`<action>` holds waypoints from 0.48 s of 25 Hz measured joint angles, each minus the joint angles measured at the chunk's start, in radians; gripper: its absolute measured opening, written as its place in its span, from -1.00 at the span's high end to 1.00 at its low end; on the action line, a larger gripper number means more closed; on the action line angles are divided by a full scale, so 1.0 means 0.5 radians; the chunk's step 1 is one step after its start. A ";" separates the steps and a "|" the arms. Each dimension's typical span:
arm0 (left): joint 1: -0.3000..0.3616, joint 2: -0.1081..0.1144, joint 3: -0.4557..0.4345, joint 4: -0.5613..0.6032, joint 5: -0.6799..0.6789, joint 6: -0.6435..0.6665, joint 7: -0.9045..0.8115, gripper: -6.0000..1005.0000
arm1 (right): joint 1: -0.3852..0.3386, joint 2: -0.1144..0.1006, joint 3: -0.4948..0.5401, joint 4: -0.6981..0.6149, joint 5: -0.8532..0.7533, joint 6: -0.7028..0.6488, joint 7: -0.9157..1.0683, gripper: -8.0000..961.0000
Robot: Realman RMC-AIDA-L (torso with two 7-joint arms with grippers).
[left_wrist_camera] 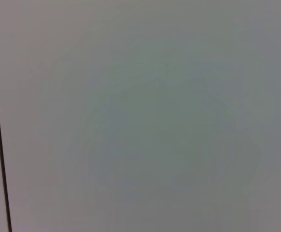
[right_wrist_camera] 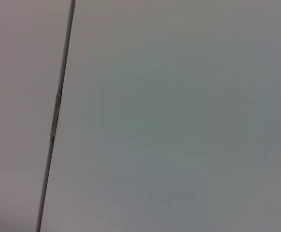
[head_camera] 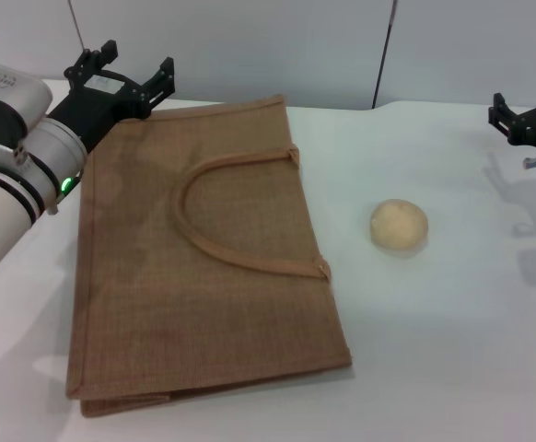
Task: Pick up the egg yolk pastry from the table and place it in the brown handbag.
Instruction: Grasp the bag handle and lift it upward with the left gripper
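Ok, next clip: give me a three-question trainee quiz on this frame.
1. True or false: the pastry is inside the bag.
2. The bag is: A) upright, B) lying flat, C) hanging from a gripper.
3. Which gripper is over the bag's far corner?

Key:
1. False; it sits on the table, to the bag's right and apart from it.
2. B.
3. The left gripper; the right gripper is at the table's far right edge.

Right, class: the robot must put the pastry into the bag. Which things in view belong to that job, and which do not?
Belong to the job:
- egg yolk pastry, lying on the table
- brown handbag, lying flat
- right gripper, nearer the pastry
- left gripper, at the bag's far corner

Not part of it:
- wall panels behind the table
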 joint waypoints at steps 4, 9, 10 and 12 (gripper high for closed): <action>0.000 0.001 0.000 0.000 0.000 0.002 0.000 -0.74 | 0.002 -0.001 0.004 0.000 0.000 -0.005 0.000 -0.86; 0.000 0.001 0.000 0.000 0.000 0.005 0.001 -0.73 | 0.002 -0.001 0.005 -0.001 0.000 -0.006 -0.001 -0.86; 0.000 0.001 0.000 0.000 0.000 0.006 0.002 -0.73 | 0.002 -0.001 0.005 -0.001 0.000 -0.007 -0.001 -0.86; 0.000 0.001 0.000 0.000 0.000 0.006 0.003 -0.73 | 0.002 -0.001 0.005 -0.001 0.000 -0.007 -0.002 -0.86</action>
